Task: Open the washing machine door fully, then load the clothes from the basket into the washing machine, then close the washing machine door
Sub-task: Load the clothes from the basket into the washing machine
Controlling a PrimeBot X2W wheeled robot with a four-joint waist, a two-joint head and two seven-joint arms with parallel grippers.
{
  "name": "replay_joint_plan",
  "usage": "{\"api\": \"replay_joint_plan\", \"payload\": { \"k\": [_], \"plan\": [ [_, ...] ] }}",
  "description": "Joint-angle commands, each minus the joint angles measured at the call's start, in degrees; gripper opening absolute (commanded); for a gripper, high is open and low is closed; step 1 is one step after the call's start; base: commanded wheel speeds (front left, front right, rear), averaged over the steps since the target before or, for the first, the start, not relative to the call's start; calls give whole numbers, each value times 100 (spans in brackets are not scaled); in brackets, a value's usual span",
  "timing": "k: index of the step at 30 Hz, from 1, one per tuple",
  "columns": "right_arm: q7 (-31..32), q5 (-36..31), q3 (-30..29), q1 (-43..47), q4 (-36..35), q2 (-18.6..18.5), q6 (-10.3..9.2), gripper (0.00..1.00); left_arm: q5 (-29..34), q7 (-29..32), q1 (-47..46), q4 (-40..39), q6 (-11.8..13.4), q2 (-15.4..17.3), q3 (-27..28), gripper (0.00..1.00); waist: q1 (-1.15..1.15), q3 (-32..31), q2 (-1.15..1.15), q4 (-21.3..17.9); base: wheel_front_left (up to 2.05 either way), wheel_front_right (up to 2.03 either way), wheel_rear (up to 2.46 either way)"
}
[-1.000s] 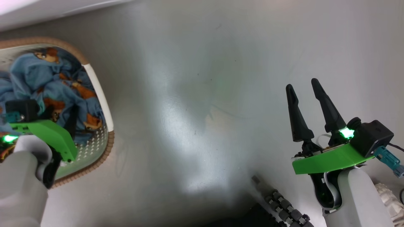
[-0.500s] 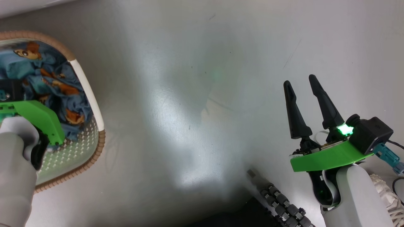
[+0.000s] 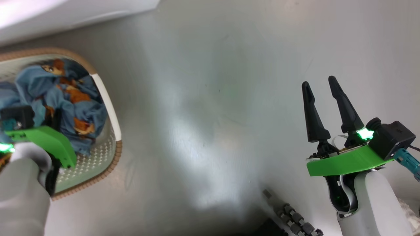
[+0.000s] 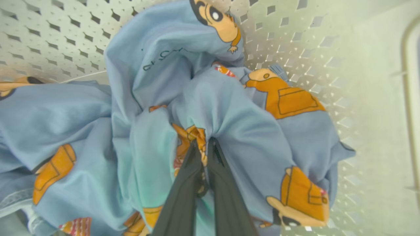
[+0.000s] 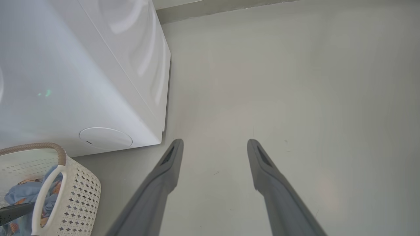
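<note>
Light blue cloth with orange-brown bear prints, the clothes, lies heaped inside the basket. We see our left gripper sunk into the heap, its two dark fingers drawn tight together with a fold of the fabric pinched between their tips. The cloth bunches and puckers around that pinch. The basket stands on the grey floor, close in front of the washing machine and just below its round lower cap; we cannot tell whether basket and machine touch. Part of the basket's perforated bottom shows bare on the side nearest us. Our right gripper hangs over bare floor, well apart from the basket, its jaws spread wide with nothing between them. At the far edge of the floor a wall rises behind the machine.
</note>
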Motion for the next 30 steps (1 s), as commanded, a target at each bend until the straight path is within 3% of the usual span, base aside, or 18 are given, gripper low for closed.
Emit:
{"api": "replay_joint_plan", "payload": {
  "k": [1,11,22,30],
  "plan": [
    [-27,-47,76,159,-86,-19,35,100,-37,-75,240,1,-25,176,98,0,0,-235,0,96,0,0,0],
    [-27,-136,-35,252,-27,-19,35,100,-175,-547,841,-318,-52,-20,240,0,0,-1129,0,249,0,0,0],
    [-27,-213,-94,478,150,-19,35,100,316,-558,2196,-2151,357,-108,1132,0,0,-2250,0,425,0,0,0],
    [-27,-372,-216,677,214,-19,35,100,910,-558,3068,-3395,450,-331,1926,0,0,-2923,0,628,0,0,0]
  ]
}}
